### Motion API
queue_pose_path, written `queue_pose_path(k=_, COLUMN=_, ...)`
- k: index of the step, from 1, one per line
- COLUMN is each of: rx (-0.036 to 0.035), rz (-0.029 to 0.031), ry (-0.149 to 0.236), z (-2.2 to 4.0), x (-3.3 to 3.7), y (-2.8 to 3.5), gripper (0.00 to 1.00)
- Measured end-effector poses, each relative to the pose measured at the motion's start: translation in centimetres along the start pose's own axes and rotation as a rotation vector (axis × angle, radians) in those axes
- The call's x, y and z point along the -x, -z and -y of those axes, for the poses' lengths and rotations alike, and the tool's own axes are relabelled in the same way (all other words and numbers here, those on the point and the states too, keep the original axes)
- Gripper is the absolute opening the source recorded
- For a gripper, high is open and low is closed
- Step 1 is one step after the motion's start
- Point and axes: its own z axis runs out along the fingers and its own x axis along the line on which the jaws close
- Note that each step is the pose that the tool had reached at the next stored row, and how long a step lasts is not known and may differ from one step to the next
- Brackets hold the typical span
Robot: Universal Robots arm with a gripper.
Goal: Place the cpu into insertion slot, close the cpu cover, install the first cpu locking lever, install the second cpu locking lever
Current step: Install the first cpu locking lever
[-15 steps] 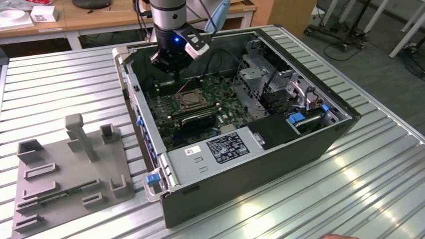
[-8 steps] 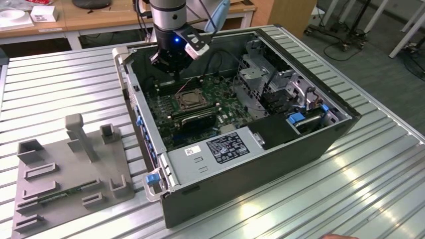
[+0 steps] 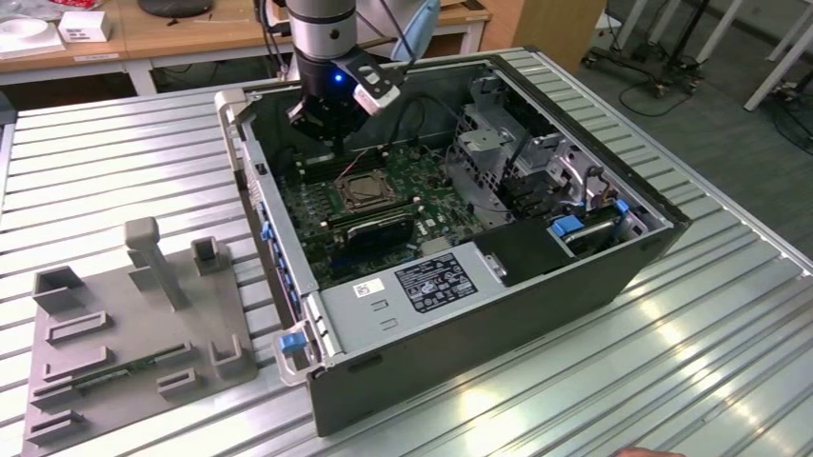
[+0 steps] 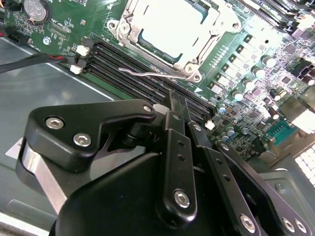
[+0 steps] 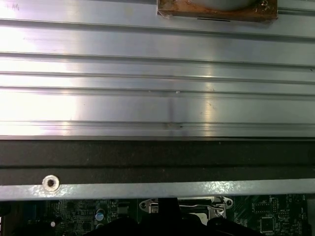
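Silvery cpu lies in the insertion slot beneath the flat-lying cpu cover, at about 5 o'clock from your gripper in the exterior view, its fingers pressed together on nothing above the green motherboard inside the computer case.

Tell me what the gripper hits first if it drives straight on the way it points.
Most likely the long black memory slots just ahead of the gripper, beside the locking lever, though depth is unclear.
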Motion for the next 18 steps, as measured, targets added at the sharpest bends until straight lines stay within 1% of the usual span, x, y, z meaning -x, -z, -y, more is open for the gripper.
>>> queue_pose_path(k=6, rx=0.0002, rz=0.0001, ry=0.000, z=-0.03, x=0.00, y=-0.09, gripper=0.11)
queue_pose_path(k=11, rx=0.0003, rz=0.0002, ry=0.000, z=-0.01, x=0.04, y=-0.29, gripper=0.11)
queue_pose_path(k=13, rx=0.0001, rz=0.0001, ry=0.000, z=0.00, x=0.17, y=-0.40, gripper=0.11)
queue_pose_path(k=18, rx=0.0004, rz=0.0003, ry=0.000, z=0.01, x=0.73, y=-0.65, gripper=0.11)
